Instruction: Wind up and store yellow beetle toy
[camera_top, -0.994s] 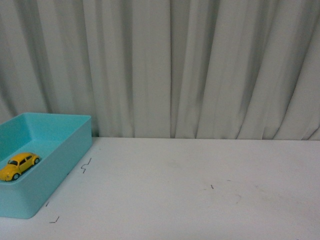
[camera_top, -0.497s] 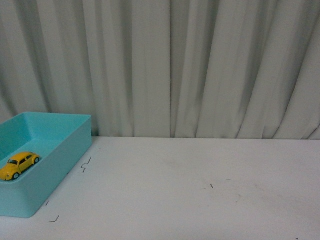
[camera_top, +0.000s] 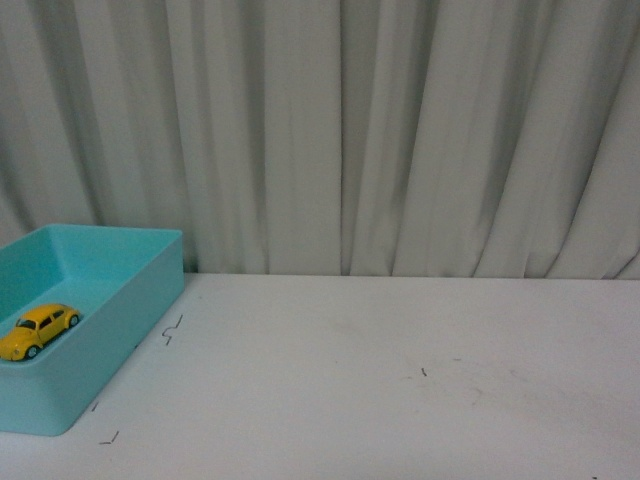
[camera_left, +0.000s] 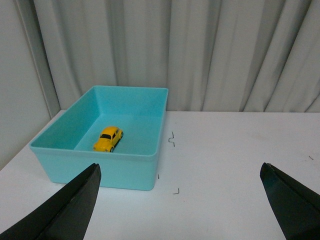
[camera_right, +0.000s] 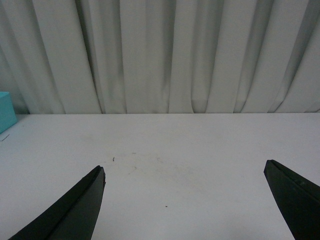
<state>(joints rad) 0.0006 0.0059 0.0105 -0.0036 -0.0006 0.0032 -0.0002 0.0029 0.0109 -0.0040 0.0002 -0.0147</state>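
Glossy yellow beetle toy (camera_left: 108, 139) sits in the turquoise plastic bin (camera_left: 150, 165), ahead of the wide-spread, empty left end effector (camera_left: 180, 200), long axis diagonal. Right end effector (camera_right: 185, 200) wide over bare white bench (camera_right: 165, 150); its wrist view shows only the bin's corner.

Front view level across white table (camera_top: 380, 380) toward curtain (camera_top: 400, 130), left wrist view high, angled down on turquoise bin (camera_left: 127, 172), right wrist view low over table, bin shared.
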